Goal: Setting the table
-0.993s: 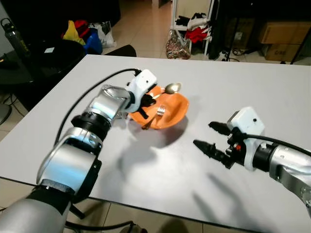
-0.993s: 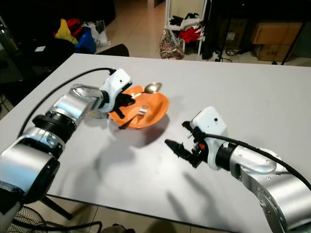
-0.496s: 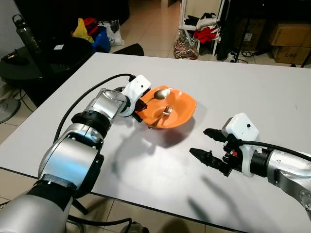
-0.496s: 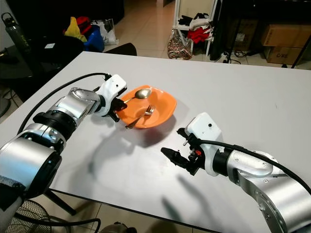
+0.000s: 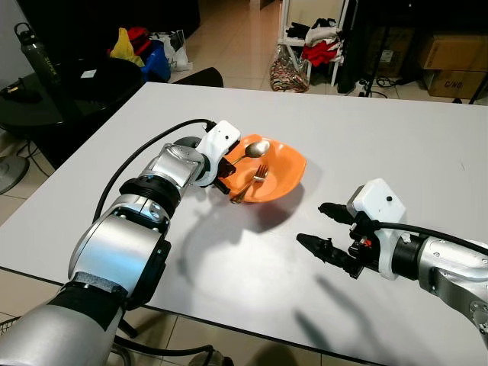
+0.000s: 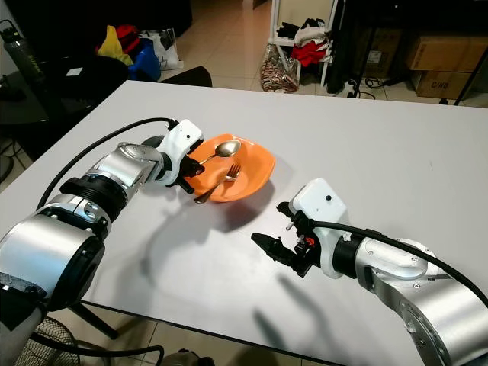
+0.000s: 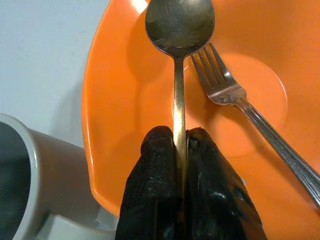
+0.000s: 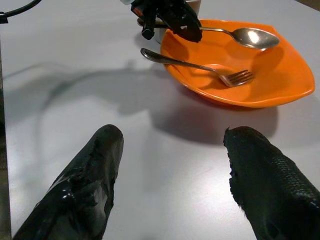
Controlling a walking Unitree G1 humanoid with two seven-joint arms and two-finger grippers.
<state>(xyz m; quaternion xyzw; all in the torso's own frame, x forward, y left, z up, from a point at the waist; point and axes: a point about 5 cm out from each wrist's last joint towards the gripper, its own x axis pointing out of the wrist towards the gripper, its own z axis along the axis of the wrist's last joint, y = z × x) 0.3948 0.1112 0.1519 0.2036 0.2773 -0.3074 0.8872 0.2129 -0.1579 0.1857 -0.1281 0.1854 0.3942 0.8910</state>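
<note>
A brown cardboard box (image 5: 455, 78) on the floor beyond the white table (image 5: 396, 152) carries dark lettering (too small to read). One shallow orange plastic bowl (image 5: 284, 169) sits on the table, holding one silver metal fork (image 7: 235, 95) and one silver metal spoon (image 7: 179, 25). The left gripper (image 7: 181, 145) has its black fingers pinched tight on the spoon's handle at the bowl's rim, just beside one grey mug (image 7: 30, 170). The right gripper (image 5: 324, 230) hovers over the table near the bowl, its fingers spread wide, holding nothing.
</note>
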